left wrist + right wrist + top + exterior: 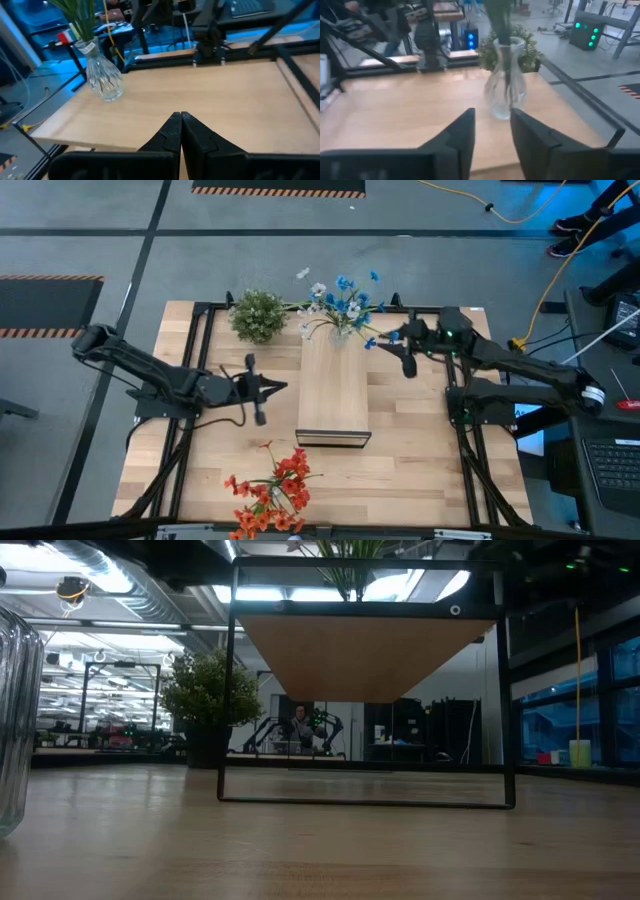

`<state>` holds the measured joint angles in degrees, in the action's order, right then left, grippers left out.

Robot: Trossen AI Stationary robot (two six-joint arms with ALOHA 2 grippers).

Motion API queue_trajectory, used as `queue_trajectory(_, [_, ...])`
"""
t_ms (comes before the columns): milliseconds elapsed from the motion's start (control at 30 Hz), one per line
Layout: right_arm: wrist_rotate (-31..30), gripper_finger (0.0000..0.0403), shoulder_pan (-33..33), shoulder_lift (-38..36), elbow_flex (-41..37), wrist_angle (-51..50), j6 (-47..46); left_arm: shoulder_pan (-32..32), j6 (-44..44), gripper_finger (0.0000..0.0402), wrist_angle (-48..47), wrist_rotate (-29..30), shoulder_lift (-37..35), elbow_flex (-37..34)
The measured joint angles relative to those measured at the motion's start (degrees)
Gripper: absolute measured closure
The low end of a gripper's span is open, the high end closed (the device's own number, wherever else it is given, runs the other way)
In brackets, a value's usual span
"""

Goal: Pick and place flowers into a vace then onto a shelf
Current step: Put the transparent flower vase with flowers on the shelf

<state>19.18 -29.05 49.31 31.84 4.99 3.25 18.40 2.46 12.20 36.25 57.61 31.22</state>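
right gripper [400, 350] fingers parted, empty, just beside glass vase [505, 80] of blue-white flowers [340, 302] on shelf [333, 392], left gripper [262, 388] pinched closed, empty, red flowers [272, 490] on table

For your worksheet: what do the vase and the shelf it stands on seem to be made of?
Vase: likely clear glass, glossy, since the stems show through it. Shelf: pale wood, matte, with visible grain, on a thin dark frame that is probably metal.

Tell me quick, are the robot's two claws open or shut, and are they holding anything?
Left gripper: shut, holding nothing, beside the shelf.
Right gripper: open, holding nothing, facing the vase of flowers on the shelf.
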Motion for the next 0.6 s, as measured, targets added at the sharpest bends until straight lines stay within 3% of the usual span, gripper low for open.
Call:
queue_trajectory(300, [-0.03, 0.0393, 6.82, -11.15, -9.72, 1.16, -1.76, 4.23, -6.76, 0.0398, -14.62, -3.36, -6.48, 0.0])
queue_trajectory(433, [-0.03, 0.039, 10.73, -12.21, -10.59, 1.8, -1.76, 5.18, -6.8, 0.0398, -19.08, -8.28, -6.46, 0.0])
queue_trajectory(600, [-0.05, 0.0396, 14.06, -12.29, -10.59, 4.22, -2.0, 5.24, -11.02, 0.0386, -17.84, -8.94, -5.47, 0.0])
